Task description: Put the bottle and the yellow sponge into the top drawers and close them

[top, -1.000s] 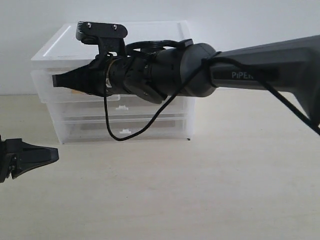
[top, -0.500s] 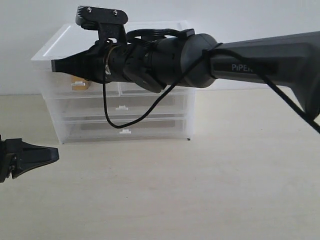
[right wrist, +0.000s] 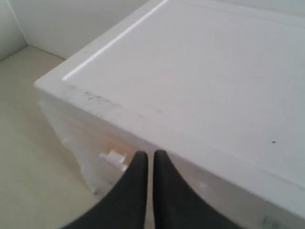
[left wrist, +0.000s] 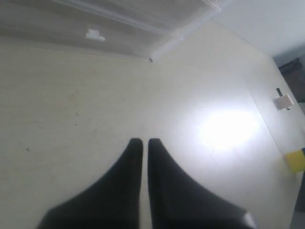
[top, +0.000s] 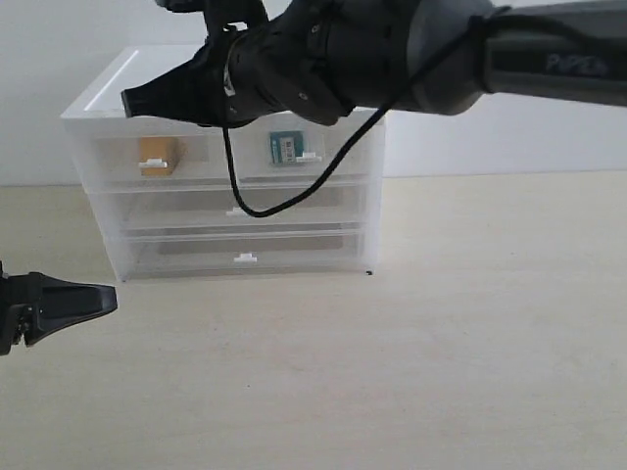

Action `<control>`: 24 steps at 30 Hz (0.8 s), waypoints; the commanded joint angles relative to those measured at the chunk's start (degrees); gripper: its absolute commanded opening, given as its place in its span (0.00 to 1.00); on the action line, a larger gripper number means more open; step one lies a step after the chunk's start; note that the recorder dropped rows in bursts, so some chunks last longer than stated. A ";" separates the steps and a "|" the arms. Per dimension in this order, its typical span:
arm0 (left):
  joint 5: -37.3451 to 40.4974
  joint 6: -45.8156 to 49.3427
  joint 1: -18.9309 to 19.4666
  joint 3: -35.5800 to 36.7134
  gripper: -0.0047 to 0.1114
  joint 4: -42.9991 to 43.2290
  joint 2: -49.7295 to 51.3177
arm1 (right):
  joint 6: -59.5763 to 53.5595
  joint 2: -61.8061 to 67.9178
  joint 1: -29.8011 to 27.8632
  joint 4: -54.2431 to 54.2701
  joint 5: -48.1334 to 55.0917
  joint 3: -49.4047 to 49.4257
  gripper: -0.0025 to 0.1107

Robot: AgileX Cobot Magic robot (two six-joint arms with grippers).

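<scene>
exterior view shows you the yellow sponge (top: 157, 154) in the left of the top drawers (top: 211, 157), the bottle (top: 284, 149) in the right, both shut. your right pincer (top: 130, 101) hangs over the cabinet (top: 176, 245), your left pincer (top: 108, 297) low by the desk (top: 392, 343), each pressed together.

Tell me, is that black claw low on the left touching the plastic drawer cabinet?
Apart. The left wrist view shows a stretch of bare table between the left gripper and the cabinet.

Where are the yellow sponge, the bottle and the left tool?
yellow sponge (top: 157, 152), exterior view, middle of its front face.
bottle (top: 284, 149), exterior view, its teal label.
left tool (left wrist: 142, 142), left wrist view, between its fingertips.
</scene>
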 commanded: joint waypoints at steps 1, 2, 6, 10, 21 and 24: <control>5.91 0.95 0.07 0.18 0.07 0.98 -0.59 | -2.06 -7.56 3.70 -0.06 -5.31 9.38 0.02; 6.45 0.95 0.07 0.18 0.07 1.11 -0.74 | -1.07 -9.64 4.14 -0.06 -8.06 12.39 0.02; 6.42 0.95 0.07 2.00 0.07 0.86 -4.14 | 3.39 -18.55 4.06 0.21 -13.61 23.54 0.02; 8.68 0.84 0.07 4.57 0.07 1.45 -10.48 | 4.65 -26.87 3.54 0.21 -14.17 32.61 0.02; 8.68 -5.00 -0.88 12.23 0.07 -0.95 -30.36 | 5.30 -49.31 3.46 0.21 -13.95 48.61 0.02; 8.68 -7.56 -1.71 14.22 0.07 -0.95 -34.85 | 5.30 -54.67 3.46 0.21 -7.72 51.34 0.02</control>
